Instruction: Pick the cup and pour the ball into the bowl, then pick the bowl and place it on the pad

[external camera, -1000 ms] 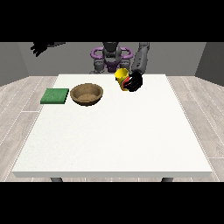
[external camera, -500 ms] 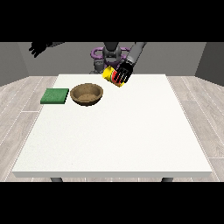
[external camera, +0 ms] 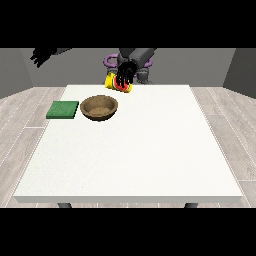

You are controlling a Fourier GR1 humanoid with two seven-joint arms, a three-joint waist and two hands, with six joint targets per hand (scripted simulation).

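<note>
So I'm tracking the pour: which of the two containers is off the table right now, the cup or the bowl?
The yellow cup: the hand at the view's right holds it tilted in the air. The brown bowl sits on the table beside the green pad.

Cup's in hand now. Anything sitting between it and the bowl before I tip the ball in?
Nothing visible. The cup, held tilted in the hand, hangs up and to the right of the bowl; only bare table lies between. The green pad sits on the bowl's far side, out of the path.
</note>
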